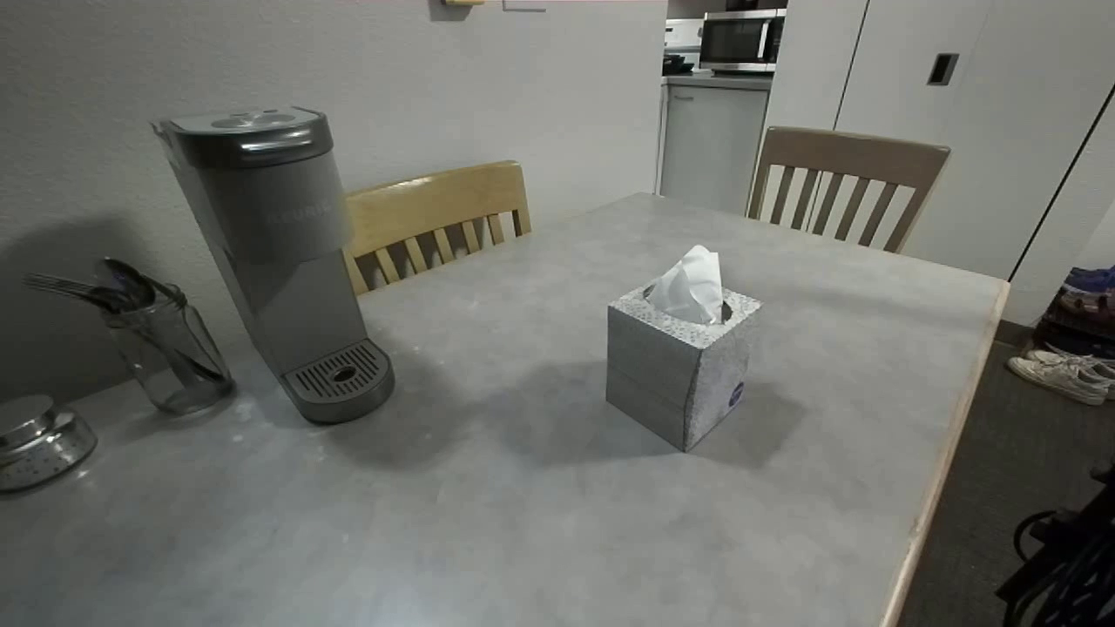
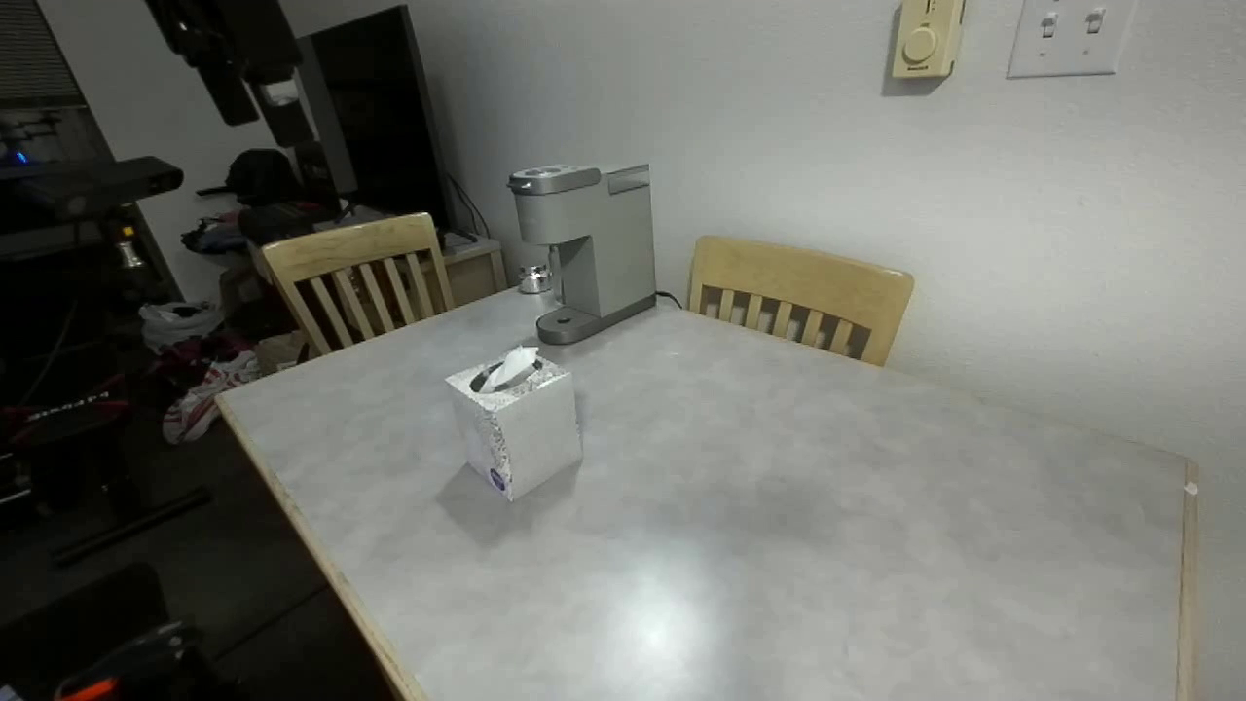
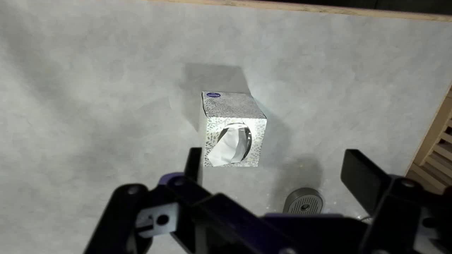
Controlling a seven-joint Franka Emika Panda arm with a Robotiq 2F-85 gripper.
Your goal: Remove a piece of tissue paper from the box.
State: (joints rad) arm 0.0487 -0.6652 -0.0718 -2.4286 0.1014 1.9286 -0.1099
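A square tissue box (image 1: 649,370) with a leaf pattern stands upright on the grey table; it also shows in an exterior view (image 2: 540,438) and in the wrist view (image 3: 231,106). A white tissue (image 1: 692,287) sticks up out of its round top opening; it shows in an exterior view (image 2: 510,370) and in the wrist view (image 3: 227,148). My gripper (image 3: 273,153) is open with nothing between its fingers. The box lies beyond the fingertips, towards the left finger. In an exterior view the gripper (image 2: 261,107) hangs high at the upper left, apart from the box.
A grey coffee maker (image 1: 279,218) stands near the box, by the wall; its drip tray (image 3: 303,203) shows between the fingers. A glass jar with cutlery (image 1: 179,357) and a small metal-lidded jar (image 1: 39,444) stand beside it. Wooden chairs (image 2: 798,287) surround the table (image 2: 827,487).
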